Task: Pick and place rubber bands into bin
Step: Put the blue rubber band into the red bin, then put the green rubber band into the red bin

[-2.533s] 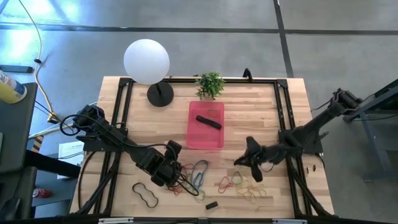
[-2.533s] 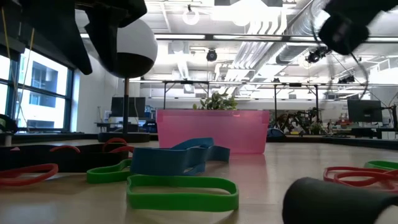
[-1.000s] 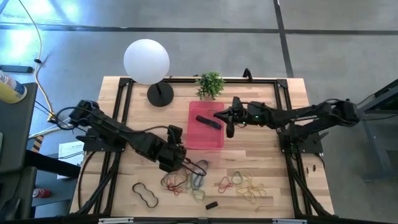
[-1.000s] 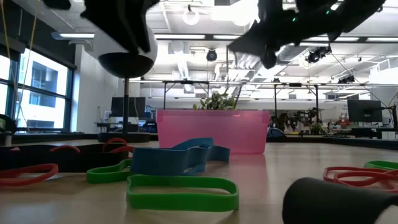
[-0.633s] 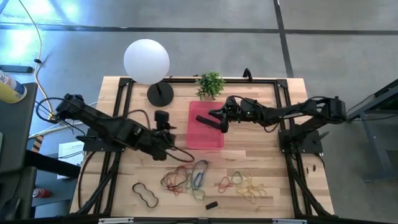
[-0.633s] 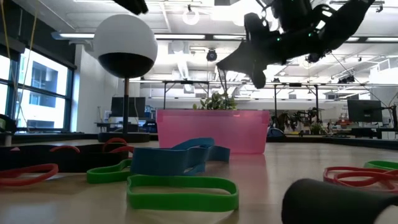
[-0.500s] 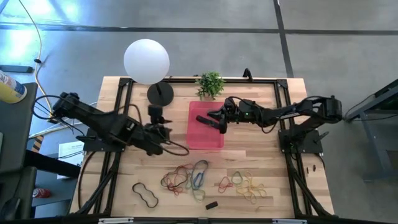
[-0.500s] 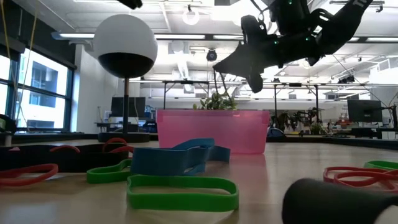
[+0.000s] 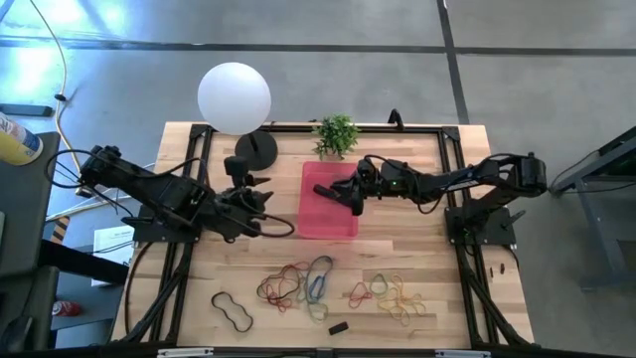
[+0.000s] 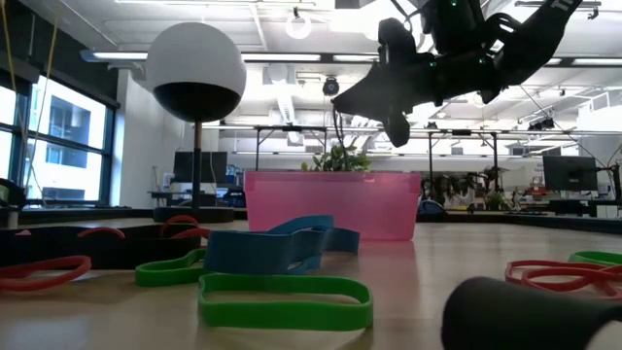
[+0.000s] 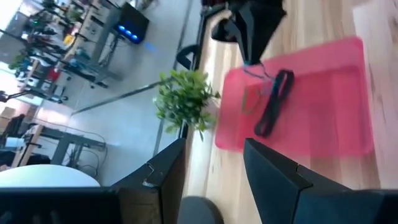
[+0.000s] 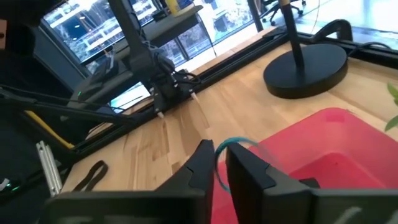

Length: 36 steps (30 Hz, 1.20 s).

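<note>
The pink bin [image 9: 328, 225] lies at mid-table with one black rubber band [image 9: 334, 194] inside. My right gripper [image 9: 350, 196] hovers over the bin's far right part, shut on a thin bluish rubber band [image 11: 257, 72] that dangles above the bin. More rubber bands lie loose on the near table in two heaps [image 9: 296, 284] [image 9: 388, 295]. My left gripper [image 9: 262, 197] is raised left of the bin, open, with nothing between its fingers [image 11: 273, 180]. A thin black loop [image 9: 281, 228] trails beneath it; whether it hangs from a finger I cannot tell. My right gripper pinches the bluish band between its two fingertips [image 12: 205, 160], which stand only slightly apart. The top of the loop [image 12: 237, 144] curls out just past the tips. The fingers come nearly level from the table's right side. The band hangs slack below them, clear of the bin.
A white globe lamp [image 9: 235, 96] stands on its black base [image 9: 255, 151] at the far left, with a small potted plant [image 9: 336, 134] behind the bin. A black band [image 9: 234, 310] and a small black block [image 9: 339, 327] lie near the front edge.
My left gripper has risen from the left heap of bands and gone toward the table's far left, turning toward the bin; the thin black loop has travelled with it. My right gripper has stayed at about the same height and gone well toward the back and somewhat left, over the bin, its band still dangling.
</note>
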Each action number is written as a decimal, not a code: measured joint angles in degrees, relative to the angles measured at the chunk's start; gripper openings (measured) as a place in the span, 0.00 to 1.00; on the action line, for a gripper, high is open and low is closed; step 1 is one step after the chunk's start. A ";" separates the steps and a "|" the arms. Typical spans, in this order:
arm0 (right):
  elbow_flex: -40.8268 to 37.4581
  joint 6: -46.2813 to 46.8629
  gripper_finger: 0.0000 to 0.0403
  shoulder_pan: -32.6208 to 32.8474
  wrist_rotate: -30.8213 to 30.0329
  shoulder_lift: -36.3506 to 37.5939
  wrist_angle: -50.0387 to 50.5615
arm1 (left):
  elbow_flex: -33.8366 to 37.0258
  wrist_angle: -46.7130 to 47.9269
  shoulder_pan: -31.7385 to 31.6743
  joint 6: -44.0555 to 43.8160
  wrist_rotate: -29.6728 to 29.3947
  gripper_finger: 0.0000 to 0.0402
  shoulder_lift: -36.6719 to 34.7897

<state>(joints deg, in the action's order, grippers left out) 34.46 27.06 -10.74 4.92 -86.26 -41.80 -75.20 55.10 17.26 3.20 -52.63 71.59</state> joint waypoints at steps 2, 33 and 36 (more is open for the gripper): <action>0.00 0.07 0.16 0.00 0.04 0.00 0.66 | 0.00 -1.98 0.00 0.00 -0.71 0.37 0.00; 0.00 -2.57 0.37 9.47 14.18 8.52 13.90 | -0.01 -1.90 0.00 -6.46 32.34 0.37 8.64; 0.00 1.45 0.37 14.41 10.00 10.51 18.88 | 0.00 -0.20 0.00 -2.26 37.08 0.37 10.11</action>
<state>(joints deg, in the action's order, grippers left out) 34.46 28.50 3.67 14.92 -75.75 -22.92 -75.20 54.90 17.26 0.94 -15.55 81.70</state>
